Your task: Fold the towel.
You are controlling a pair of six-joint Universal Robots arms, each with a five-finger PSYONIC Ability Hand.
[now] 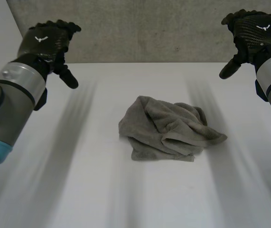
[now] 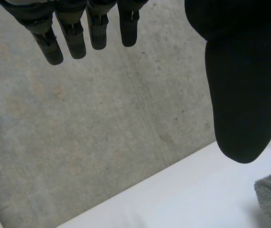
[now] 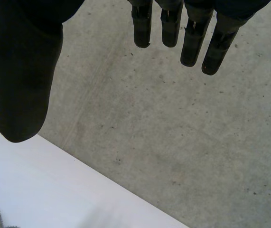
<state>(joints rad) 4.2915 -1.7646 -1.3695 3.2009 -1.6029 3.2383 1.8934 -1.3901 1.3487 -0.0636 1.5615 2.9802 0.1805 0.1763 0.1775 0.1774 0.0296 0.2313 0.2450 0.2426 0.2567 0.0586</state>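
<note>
The towel (image 1: 168, 130) lies on the table (image 1: 78, 190), about midway between its left and right sides. The left hand (image 1: 47, 42) hangs over the far left of the table and the right hand (image 1: 251, 31) over the far right. Both are well apart from the towel, which lies between them and nearer. A wall (image 1: 149, 28) stands behind the table's far edge.

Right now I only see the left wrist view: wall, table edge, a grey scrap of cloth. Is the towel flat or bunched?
Observer: Bunched. In the head view the towel lies crumpled in a heap in the middle of the table.
Operator: Is the right robot hand on it?
Observer: No, the right robot hand hovers apart from it near the table's far edge, fingers straight, holding nothing.
</note>
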